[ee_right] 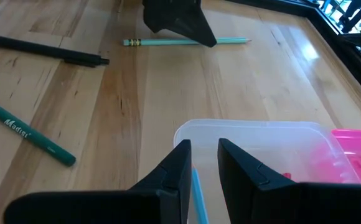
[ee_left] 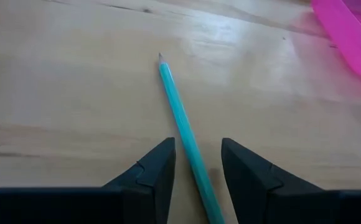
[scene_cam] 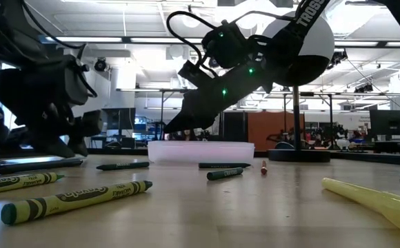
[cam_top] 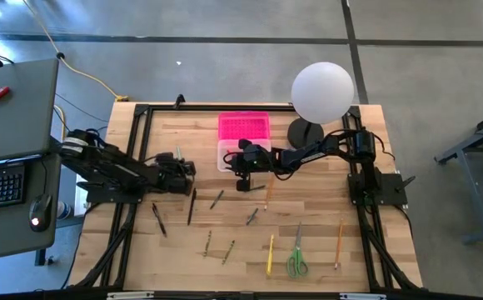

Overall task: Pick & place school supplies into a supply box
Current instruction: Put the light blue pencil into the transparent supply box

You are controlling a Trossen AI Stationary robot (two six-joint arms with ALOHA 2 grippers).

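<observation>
A clear plastic box [cam_top: 229, 156] is seen near the back middle of the table [cam_top: 325, 250], with its pink lid [cam_top: 244, 127] lying flat just behind it, touching or nearly touching its back edge. In the right wrist view, something red [ee_right: 284, 177] is visible through the box's wall, too blurred to name, and a thin light-blue stick [ee_right: 198, 194] is seen between the fingers of the right gripper [cam_top: 243, 160], which is slightly open and positioned over the box. The left gripper [cam_top: 181, 167] is lowered to the table left of the box, its fingers parted on either side of a teal pencil [ee_left: 183, 134] that lies flat on the wood; contact with the pencil cannot be made out. Scattered across the front of the table in the high view are counted one pair of green-handled scissors [cam_top: 296, 260], one yellow pen [cam_top: 270, 254], one orange pencil [cam_top: 339, 243], another orange pencil [cam_top: 268, 191] just right of the box, two long dark pens [cam_top: 191, 207] at the left, and five short dark or olive crayons [cam_top: 216, 199] in the middle. In the low view, two olive crayons [scene_cam: 76, 200] lie nearest the camera. A white globe lamp [cam_top: 322, 92] stands at the back right corner.
</observation>
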